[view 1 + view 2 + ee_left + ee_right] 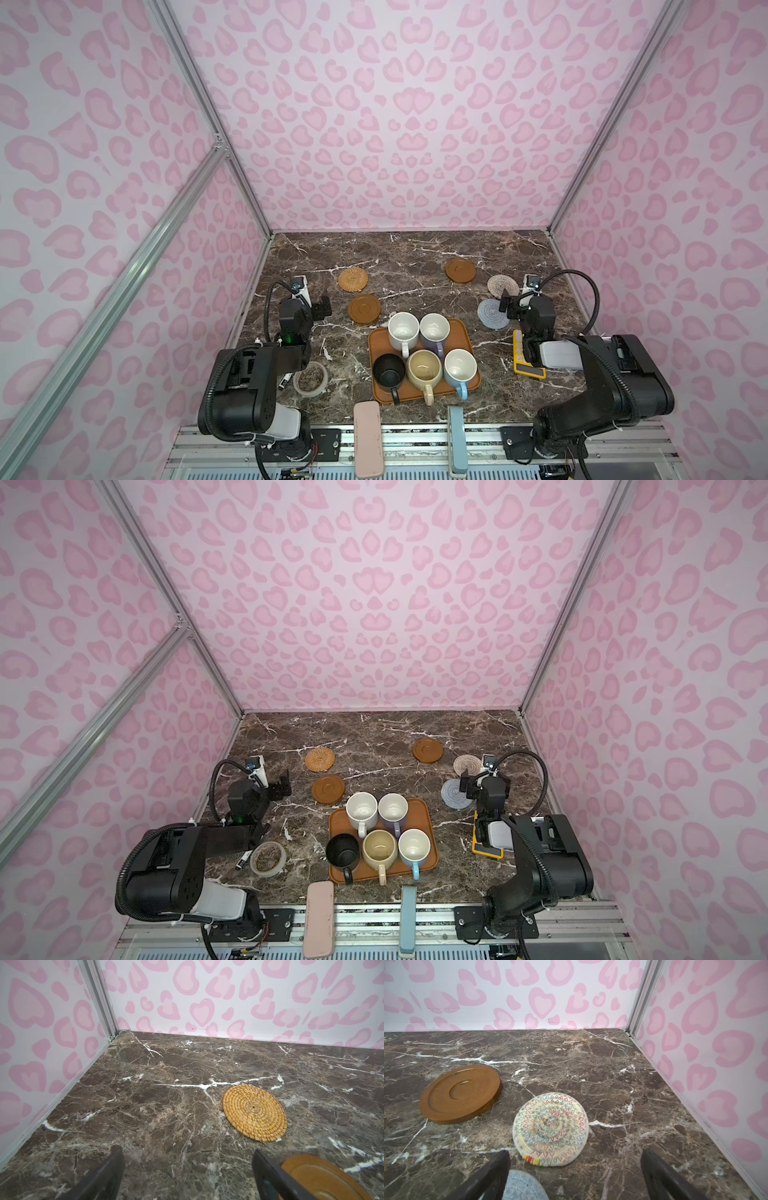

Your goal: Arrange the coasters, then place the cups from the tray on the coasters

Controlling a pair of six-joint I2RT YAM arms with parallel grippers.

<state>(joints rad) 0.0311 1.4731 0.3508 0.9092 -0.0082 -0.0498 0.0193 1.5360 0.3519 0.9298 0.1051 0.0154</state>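
Coasters lay flat behind the tray (375, 345); from the left gripper (321, 308), wide open and empty, ran rattan coaster (353, 279), wooden coaster (364, 309), second wooden coaster (460, 270), grey-blue woven coaster (489, 316) and beige woven coaster (503, 286) to the open, empty right gripper (505, 302); light discs, likely best pinched at the rim.

Far half of the table (415, 249) is sitting wide open, tons of room there. Coasters (353, 279) are lying flat along both sides, leaving a clear lane down the middle. Cups (403, 329) are crowding the tray (376, 345) tight, so nothing's slipping between them. Tape roll (311, 392) and calculator (518, 351) are cluttering front-left and front-right.
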